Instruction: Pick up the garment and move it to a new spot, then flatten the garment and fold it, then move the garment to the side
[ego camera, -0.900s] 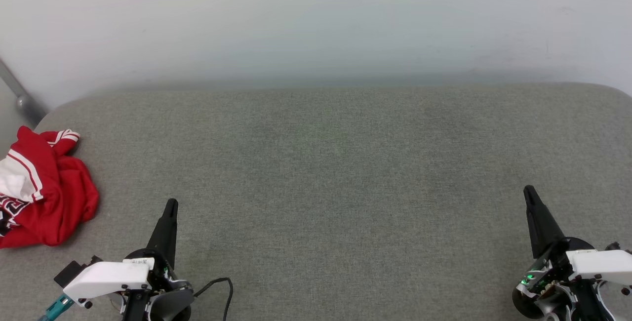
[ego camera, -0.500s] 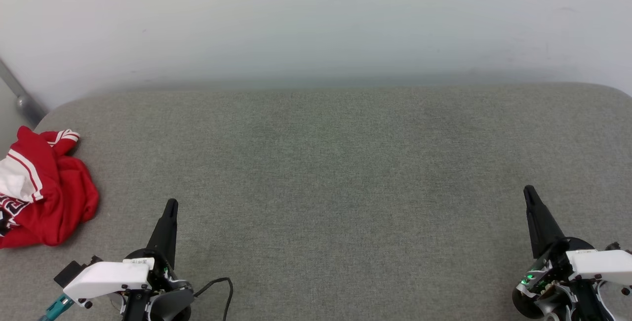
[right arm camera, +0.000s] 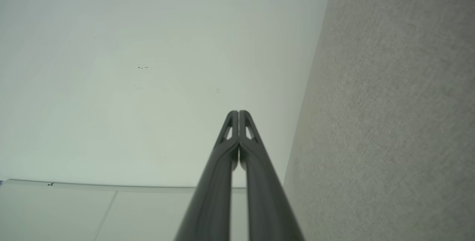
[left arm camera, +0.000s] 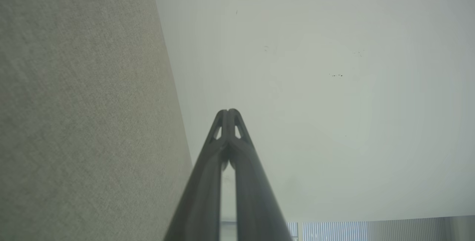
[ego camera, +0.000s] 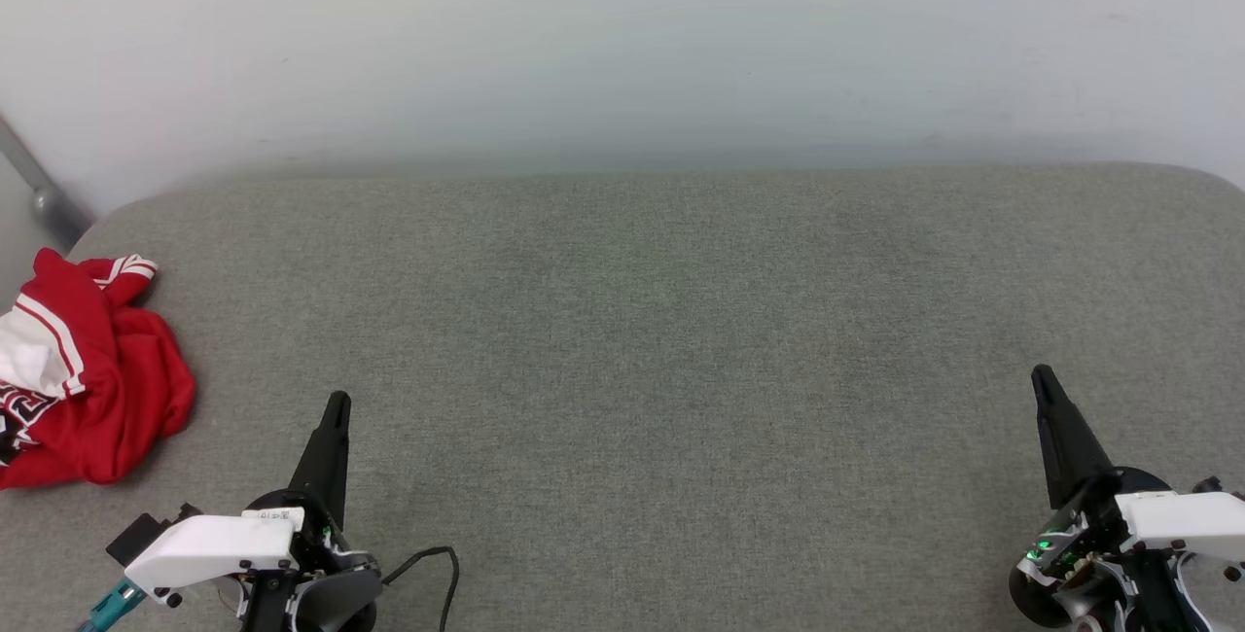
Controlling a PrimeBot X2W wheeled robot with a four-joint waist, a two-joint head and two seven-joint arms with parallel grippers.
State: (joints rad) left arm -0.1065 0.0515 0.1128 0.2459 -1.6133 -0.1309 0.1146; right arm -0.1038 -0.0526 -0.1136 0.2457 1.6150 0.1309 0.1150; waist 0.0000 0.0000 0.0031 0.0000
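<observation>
Garment, a crumpled red short-sleeved T-shirt with white sleeve cloth and red-and-white stripe trim, lies bunched at the far left edge of the grey woven-fabric surface. The head view's left border cuts part of it off.

Left gripper, two long dark fingers on a white-cased wrist, sits at the near edge, to the right of the garment and apart from it. Its fingers are pressed together tip to tip and hold nothing. Right gripper, of the same build, sits at the far right, well apart from the garment, also pressed together and empty.

Step in hand, as judged: pick-up, not yet begun. Recommended procedure:

1. Use the left arm, as it is nearer.
2. Spread the fingers before descending.
3. Come down onto a raised red fold, not a flat margin, and pinch firmly.
4. Lift until trailing cloth clears the surface, then carry it toward the bare centre, where both arms can likely reach to flatten it.

Caution: the garment lies beside the surface edge, so dragging may pull it off.
</observation>
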